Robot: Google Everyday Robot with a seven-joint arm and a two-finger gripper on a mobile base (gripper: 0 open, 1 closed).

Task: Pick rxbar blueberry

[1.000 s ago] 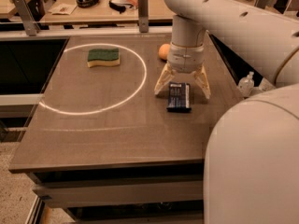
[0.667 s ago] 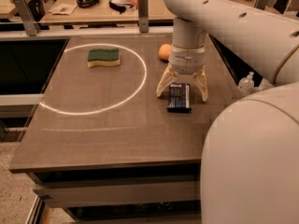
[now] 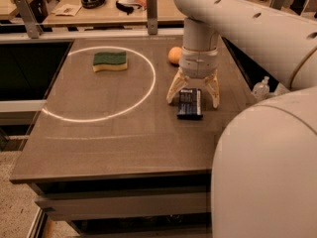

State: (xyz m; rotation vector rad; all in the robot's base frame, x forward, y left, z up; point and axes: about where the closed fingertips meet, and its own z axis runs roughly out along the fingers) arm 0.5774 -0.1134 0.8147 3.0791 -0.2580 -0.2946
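Observation:
The rxbar blueberry (image 3: 189,103) is a flat dark blue bar with pale print, lying on the brown table (image 3: 114,138) right of centre. My gripper (image 3: 193,99) hangs straight down over the bar's far end, open. Its two pale fingers (image 3: 173,89) straddle the bar, one on each side, tips near the table top. The bar's far end lies under the gripper's body.
A green-and-yellow sponge (image 3: 110,61) lies inside a bright ring of light (image 3: 148,90) at the back left. An orange (image 3: 175,55) sits just behind the gripper. A small clear bottle (image 3: 261,89) stands off the table's right edge. My large white arm fills the right foreground.
The gripper has come down a little over the bar, fingers still spread on both sides. The bar, the sponge and the orange have not moved.

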